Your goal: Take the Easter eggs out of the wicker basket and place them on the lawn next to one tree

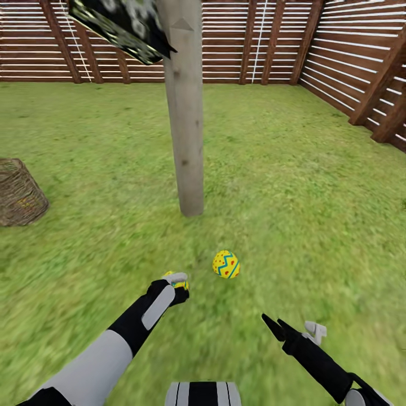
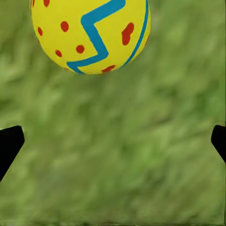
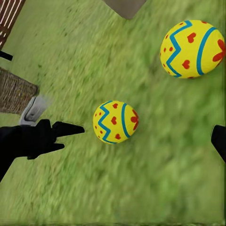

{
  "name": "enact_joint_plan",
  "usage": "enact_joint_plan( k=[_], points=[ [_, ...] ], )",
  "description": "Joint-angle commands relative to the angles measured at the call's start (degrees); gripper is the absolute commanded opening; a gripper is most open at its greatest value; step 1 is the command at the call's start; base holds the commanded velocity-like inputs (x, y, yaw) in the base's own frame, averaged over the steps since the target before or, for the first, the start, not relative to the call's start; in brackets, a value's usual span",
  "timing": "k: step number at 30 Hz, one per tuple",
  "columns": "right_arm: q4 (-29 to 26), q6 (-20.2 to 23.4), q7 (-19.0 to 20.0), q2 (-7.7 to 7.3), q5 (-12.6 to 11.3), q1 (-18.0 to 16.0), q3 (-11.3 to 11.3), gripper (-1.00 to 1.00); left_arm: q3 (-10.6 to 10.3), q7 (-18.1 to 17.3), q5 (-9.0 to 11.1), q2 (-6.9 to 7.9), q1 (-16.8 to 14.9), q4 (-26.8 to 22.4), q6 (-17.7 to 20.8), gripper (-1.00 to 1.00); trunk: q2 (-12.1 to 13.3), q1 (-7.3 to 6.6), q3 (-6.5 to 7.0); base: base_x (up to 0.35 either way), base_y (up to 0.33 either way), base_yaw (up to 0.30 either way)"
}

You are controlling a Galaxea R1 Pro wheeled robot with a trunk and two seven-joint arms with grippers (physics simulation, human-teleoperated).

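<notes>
While the left end effector (image 1: pixel 176 286) hangs low over the lawn (image 1: pixel 293 186) at the tip of its black-and-grey arm, its two dark fingertips (image 2: pixel 9 143) stand far apart at opposite edges of the left wrist view, gripping nothing. One Easter egg (image 2: pixel 90 34), yellow with a blue zigzag band and red dots, lies on the grass just beyond those spread fingertips; from the head view this egg is mostly hidden behind the end effector, with a sliver of yellow showing at its tip. The right end effector (image 1: pixel 282 330) hovers lower and to the right, well apart from the left one, its black fingers open and empty; in the right wrist view one fingertip (image 3: pixel 218 140) sits at the frame edge and the left end effector's black fingers (image 3: pixel 52 134) reach toward the farther egg. A second egg (image 1: pixel 226 264) rests on the grass between the two arms and the tree, near the first but not touching it; the right wrist view shows it as the nearer egg. Beyond it the tree (image 1: pixel 185 107) rises as a straight pale grey-beige trunk, with a slab of dark foliage (image 1: pixel 121 25) at the upper left. A wicker basket (image 1: pixel 20 193) stands on the grass at the far left, well away from the eggs; its contents cannot be made out. Brown slatted fence (image 1: pixel 349 56) encloses the garden behind and to the right.
</notes>
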Motion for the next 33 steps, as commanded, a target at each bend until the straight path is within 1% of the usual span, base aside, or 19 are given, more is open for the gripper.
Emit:
enact_joint_plan(
  k=[1, 3, 5, 7, 9, 11, 23, 29, 31, 33],
  points=[
    [-0.05, 0.41, 0.01, 0.05, -0.23, -0.01, -0.02, 1.0, 1.61, 1.14, 0.62, 0.03, -0.03, -0.05, 0.67, 1.0, 0.0, -0.07, 0.2, -0.348, 0.0, 0.0],
    [-0.05, 0.38, -0.06, 0.06, -0.1, -0.01, 0.09, 1.0, 4.54, 2.13, 0.61, 0.05, -0.02, -0.05, 2.91, 1.0, 0.03, -0.12, 0.64, -0.332, 0.0, 0.0],
    [-0.05, 0.37, -0.73, 0.1, 0.11, -0.09, 0.19, 1.0, 6.41, 2.66, 0.61, 0.1, -0.06, -0.04, 4.45, 1.0, 0.05, -0.17, 1.16, -0.242, 0.0, 0.04],
    [-0.05, 0.33, -3.3, 0.14, 0.16, -0.15, 0.47, 1.0, 6.97, 2.89, 0.61, 0.12, -0.08, -0.04, 4.94, 1.0, 0.08, -0.22, 1.74, -0.102, 0.0, 0.084],
    [-0.05, 0.31, -6.23, 0.25, 0.14, -0.23, 0.7, 1.0, 7.25, 2.99, 0.63, 0.14, -0.09, -0.04, 5.19, 1.0, 0.11, -0.27, 2.35, -0.039, 0.0, 0.101],
    [-0.05, 0.3, -7.2, 0.35, 0.14, -0.29, 0.83, 1.0, 7.36, 3.02, 0.63, 0.14, -0.09, -0.04, 5.43, 1.0, 0.13, -0.32, 2.96, -0.014, 0.0, 0.115],
    [0.22, 0.23, -7.99, 0.27, 0.21, -0.36, 1.04, 1.0, 7.44, 3.01, 0.61, 0.14, -0.09, 0.23, 5.73, 1.0, 0.29, -0.63, 5.84, -0.001, 0.0, 0.029],
    [0.54, 0.03, -8.06, 0.29, 0.01, -0.36, 0.14, 1.0, 7.35, 2.87, 0.61, 0.14, -0.5, 1.48, 5.73, 1.0, 0.37, -0.79, 7.17, -0.011, 0.0, 0.0],
    [0.61, -0.09, -8.98, 0.27, 0.04, -0.27, 0.07, 1.0, 7.35, 2.91, 0.61, 0.14, -0.52, 1.47, 5.73, 1.0, 0.4, -0.84, 7.62, -0.198, 0.0, 0.0],
    [0.52, -0.33, -11.63, 0.29, 0.16, -0.03, 0.12, 1.0, 7.35, 2.9, 0.62, 0.14, -0.53, 1.46, 5.71, 1.0, 0.43, -0.89, 8.06, -0.186, 0.0, 0.0]
  ],
)
